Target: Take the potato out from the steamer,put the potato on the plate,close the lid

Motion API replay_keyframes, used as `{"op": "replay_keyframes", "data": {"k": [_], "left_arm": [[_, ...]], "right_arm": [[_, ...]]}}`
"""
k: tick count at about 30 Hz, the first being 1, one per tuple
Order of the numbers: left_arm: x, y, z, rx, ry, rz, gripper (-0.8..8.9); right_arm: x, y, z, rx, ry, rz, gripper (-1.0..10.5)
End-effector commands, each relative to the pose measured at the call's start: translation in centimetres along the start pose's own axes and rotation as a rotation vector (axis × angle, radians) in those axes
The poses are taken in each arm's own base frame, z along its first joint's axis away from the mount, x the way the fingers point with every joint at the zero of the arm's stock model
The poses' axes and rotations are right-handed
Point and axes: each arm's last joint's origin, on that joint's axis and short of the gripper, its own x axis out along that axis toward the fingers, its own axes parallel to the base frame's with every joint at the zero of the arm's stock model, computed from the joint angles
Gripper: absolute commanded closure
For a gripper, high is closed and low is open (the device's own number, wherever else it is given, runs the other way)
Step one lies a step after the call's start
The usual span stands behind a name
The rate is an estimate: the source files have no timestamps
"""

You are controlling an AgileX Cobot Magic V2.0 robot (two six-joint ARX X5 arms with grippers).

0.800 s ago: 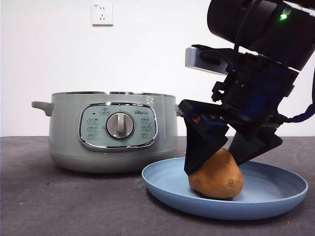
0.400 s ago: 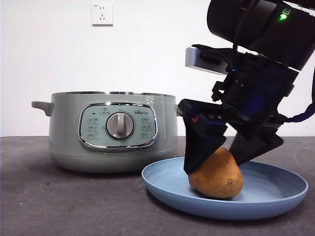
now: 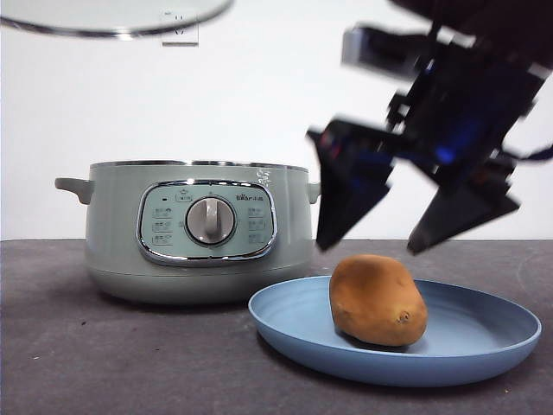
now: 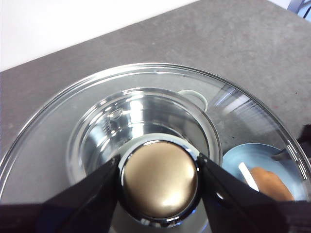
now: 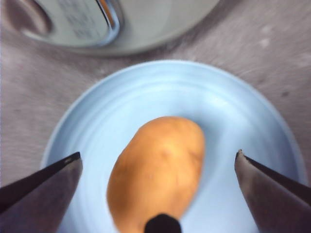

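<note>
The orange-brown potato (image 3: 378,300) lies on the light-blue plate (image 3: 484,346), free of any grip; it also shows in the right wrist view (image 5: 155,170). My right gripper (image 3: 415,246) is open and hangs just above the potato, jaws wide on either side of it. The sage-green steamer (image 3: 199,229) stands open left of the plate. My left gripper (image 4: 159,177) is shut on the knob (image 4: 159,178) of the glass lid (image 3: 112,15), held high above the steamer. Through the glass I see the steamer's empty pan (image 4: 141,121).
The dark grey table (image 3: 104,354) stretches in front of the steamer and plate. A white wall with a socket (image 3: 180,33) is behind. The plate (image 5: 233,116) sits close against the steamer's right side.
My right gripper has opened, let go of the potato and risen above it. The potato stays on the plate. The lid's rim has come into the front view at the top left.
</note>
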Motion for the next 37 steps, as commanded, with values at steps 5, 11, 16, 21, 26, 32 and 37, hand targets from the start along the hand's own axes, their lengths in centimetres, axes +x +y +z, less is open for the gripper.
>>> {"op": "replay_keyframes", "data": {"k": [5,11,16,21,26,32,37], "left_arm": [[5.4,0.4,1.0,0.085,-0.019,-0.036,8.22],[9.9,1.0,0.6,0.085,0.006,-0.043,8.22],[12.7,1.5,0.3,0.084,0.008,-0.044,8.22],[15.2,2.0,-0.4,0.079,0.028,-0.046,8.22],[16.8,2.2,-1.1,0.073,0.058,-0.048,8.22],[17.0,2.3,-1.4,0.069,0.077,-0.045,8.22],[18.1,2.4,-2.0,0.061,0.114,-0.052,8.22]], "right_arm": [[-5.8,-0.4,0.6,0.012,-0.154,-0.029,3.8],[-11.3,-0.9,-0.3,0.035,-0.291,-0.032,3.8],[-15.3,-1.3,-1.3,0.069,-0.39,-0.024,3.8],[-18.3,-1.6,-2.0,0.088,-0.475,-0.008,3.8],[-19.0,-1.8,-2.4,0.094,-0.491,-0.031,3.8],[-19.0,-1.8,-2.5,0.09,-0.487,-0.032,3.8],[-19.0,-1.8,-2.5,0.09,-0.488,-0.031,3.8]]}}
